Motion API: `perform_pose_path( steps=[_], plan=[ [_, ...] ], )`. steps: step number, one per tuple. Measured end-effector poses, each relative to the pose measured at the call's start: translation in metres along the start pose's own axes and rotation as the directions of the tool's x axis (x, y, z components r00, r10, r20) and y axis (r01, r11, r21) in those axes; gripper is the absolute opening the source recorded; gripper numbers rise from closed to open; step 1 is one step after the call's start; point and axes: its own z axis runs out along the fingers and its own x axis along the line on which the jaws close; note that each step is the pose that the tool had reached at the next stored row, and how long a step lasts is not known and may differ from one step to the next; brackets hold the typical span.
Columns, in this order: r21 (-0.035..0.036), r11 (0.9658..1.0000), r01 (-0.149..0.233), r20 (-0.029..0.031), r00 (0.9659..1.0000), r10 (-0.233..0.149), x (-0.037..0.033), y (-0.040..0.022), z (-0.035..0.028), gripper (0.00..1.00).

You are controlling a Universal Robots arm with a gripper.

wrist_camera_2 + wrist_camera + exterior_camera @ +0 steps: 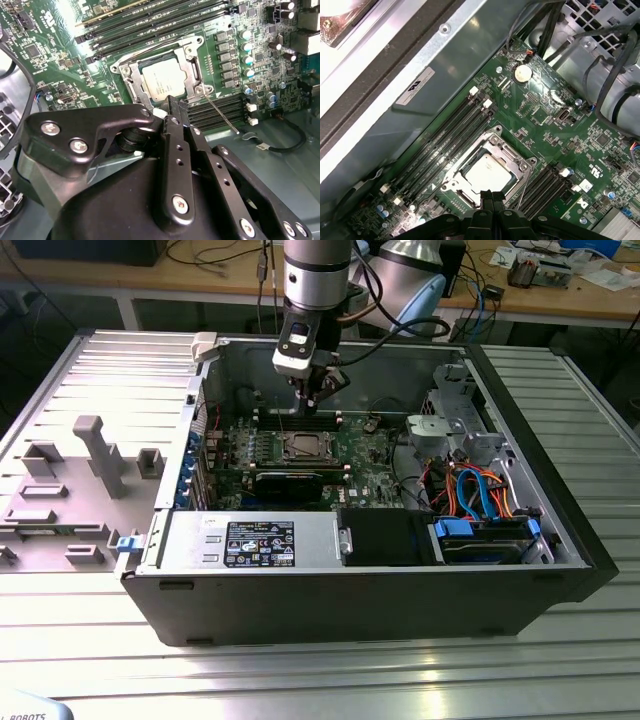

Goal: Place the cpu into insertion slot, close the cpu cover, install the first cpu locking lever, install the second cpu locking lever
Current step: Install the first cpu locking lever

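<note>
CPU (487, 172) sits seated in the insertion slot (451, 181), centre of the green motherboard (365, 455); you see the cpu cover (190, 60) lying flat around it. Your gripper (176, 104) hangs just above the socket's edge, fingers (487, 196) pressed together, holding nothing. One locking lever (222, 115) angles outward beside the socket.

One open grey metal computer case (520, 570) lies on its side, carrying one green motherboard (555, 125). On the board sits one square silver-rimmed insertion slot (162, 75), one dull silver-grey square cpu (485, 172) within it, and one thin silver frame-shaped cpu cover (187, 67) around the chip. One round silver coin battery (522, 74) lies near the board's edge. One black gripper (176, 102) hangs above the board.
</note>
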Motion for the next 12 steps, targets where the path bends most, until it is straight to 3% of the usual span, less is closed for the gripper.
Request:
perform_pose_path(
  steps=[8, 12],
  plan=[
    [-0.0017, 1.0, 0.007, 0.0016, 1.0, -0.007, 0.0012, -0.0013, -0.0006, 0.11],
    [-0.002, 0.998, 0.063, 0.0017, 0.998, -0.063, 0.0013, -0.0015, -0.0006, 0.11]
  ],
)
